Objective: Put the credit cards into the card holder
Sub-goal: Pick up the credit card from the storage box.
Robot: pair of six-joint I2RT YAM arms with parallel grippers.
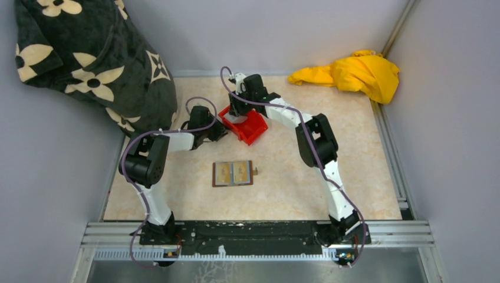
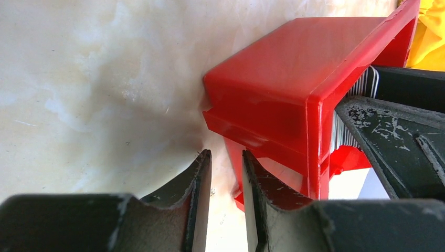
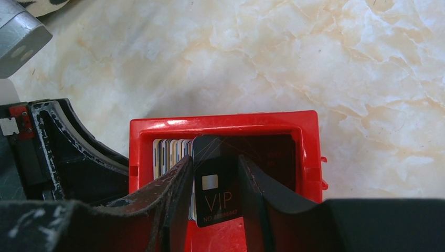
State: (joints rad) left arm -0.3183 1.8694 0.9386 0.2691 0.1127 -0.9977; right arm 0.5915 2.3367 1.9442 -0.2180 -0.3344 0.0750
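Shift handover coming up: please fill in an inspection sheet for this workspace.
Surface: beige marbled tabletop.
Job's things: card holder lies open, apart from the red bin; credit cards stand stacked in the bin, black VIP card beside them.
Clutter: yellow cloth far right corner; black floral fabric far left.
Grippers: left gripper at bin's outer wall, fingers nearly together; right gripper flanks the black card, grip unclear.
Cables: purple cables along both arms, no snag seen.
Surroundings: grey walls, metal rail at near edge.
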